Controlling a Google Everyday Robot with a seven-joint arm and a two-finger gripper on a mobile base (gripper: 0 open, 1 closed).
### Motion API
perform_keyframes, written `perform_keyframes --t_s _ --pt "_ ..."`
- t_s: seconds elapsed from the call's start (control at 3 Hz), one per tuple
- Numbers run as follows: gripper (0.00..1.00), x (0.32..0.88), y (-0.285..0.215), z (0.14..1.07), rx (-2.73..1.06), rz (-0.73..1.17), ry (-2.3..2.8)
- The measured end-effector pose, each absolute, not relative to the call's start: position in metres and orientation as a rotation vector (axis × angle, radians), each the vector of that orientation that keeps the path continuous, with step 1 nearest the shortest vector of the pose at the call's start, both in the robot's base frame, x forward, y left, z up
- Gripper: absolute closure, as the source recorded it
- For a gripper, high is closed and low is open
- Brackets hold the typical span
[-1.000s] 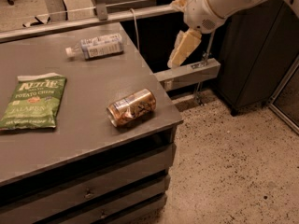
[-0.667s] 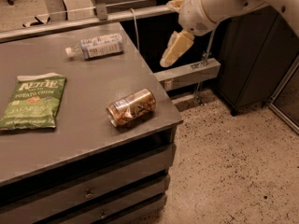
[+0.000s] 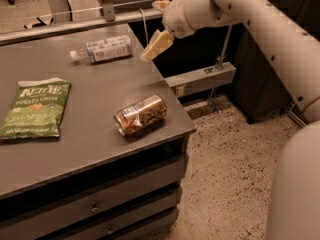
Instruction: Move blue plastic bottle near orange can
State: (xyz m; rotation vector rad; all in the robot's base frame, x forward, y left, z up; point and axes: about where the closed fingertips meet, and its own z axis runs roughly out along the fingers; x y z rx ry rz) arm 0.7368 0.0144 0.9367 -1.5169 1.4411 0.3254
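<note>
The blue plastic bottle (image 3: 102, 49) lies on its side at the far part of the grey table (image 3: 95, 89), white cap pointing left. The orange can (image 3: 141, 115) lies on its side near the table's front right corner, well apart from the bottle. My gripper (image 3: 150, 31) hangs above the table's far right edge, just right of the bottle and not touching it. Its cream fingers (image 3: 156, 45) are spread open with nothing between them. The white arm reaches in from the upper right.
A green chip bag (image 3: 35, 109) lies flat on the table's left side. A metal rail (image 3: 100, 21) runs behind the table. Drawers (image 3: 100, 204) sit under the tabletop. A grey bracket (image 3: 200, 79) sticks out right of the table, above speckled floor.
My gripper has moved left and slightly down, from beyond the table's right edge to just beside the bottle. The bottle, can and chip bag have not moved.
</note>
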Motion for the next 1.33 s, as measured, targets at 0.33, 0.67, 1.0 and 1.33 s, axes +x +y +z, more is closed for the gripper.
perform_keyframes --t_s 0.33,0.67,1.0,1.33 --pt "0.0 0.767 0.05 0.914 -1.491 0.441 1.428" --pt "0.0 0.785 0.074 0.893 -1.476 0.521 1.441" --pt "0.0 0.797 0.093 0.879 -1.476 0.576 1.45" --pt "0.0 0.805 0.107 0.872 -1.477 0.615 1.441"
